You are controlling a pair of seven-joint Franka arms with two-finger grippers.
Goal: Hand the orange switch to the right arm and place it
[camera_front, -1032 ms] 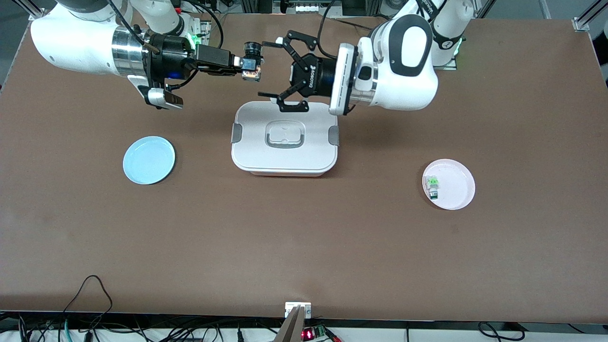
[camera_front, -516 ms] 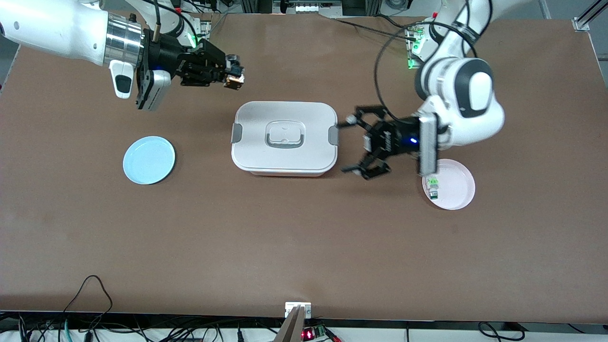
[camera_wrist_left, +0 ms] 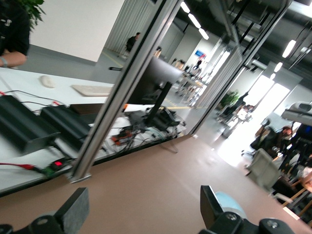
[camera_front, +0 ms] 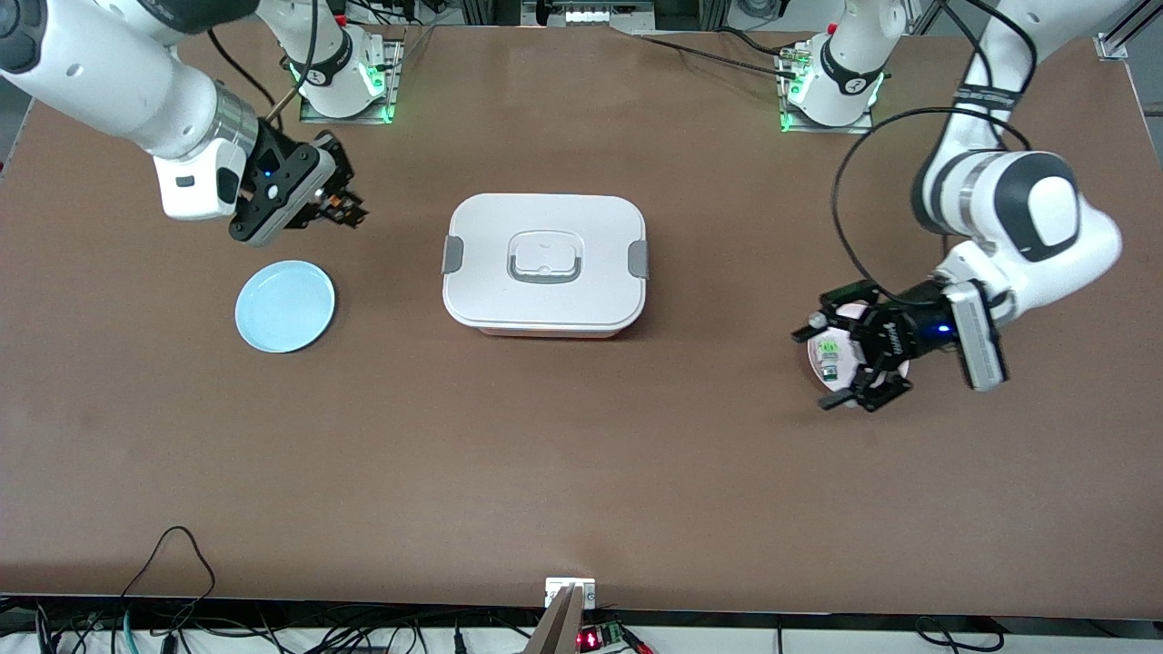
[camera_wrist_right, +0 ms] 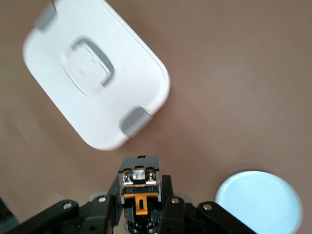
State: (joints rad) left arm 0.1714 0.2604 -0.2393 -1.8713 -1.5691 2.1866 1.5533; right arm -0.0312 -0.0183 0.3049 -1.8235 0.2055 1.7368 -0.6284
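The orange switch is a tiny black block with an orange face. My right gripper is shut on it, in the air over bare table between the blue plate and the white box. The right wrist view shows the switch clamped between the black fingers, with the blue plate and the white box below. My left gripper is open and empty, hovering over the pink plate. In the left wrist view its gripper has the jaws wide apart with nothing between them.
A small white-and-green part lies on the pink plate under the left gripper. The closed white box with grey clasps stands mid-table. Cables hang at the table edge nearest the front camera.
My right gripper carried the switch away from the box and down toward the blue plate. My left arm swung away from the box to over the pink plate, its gripper still open.
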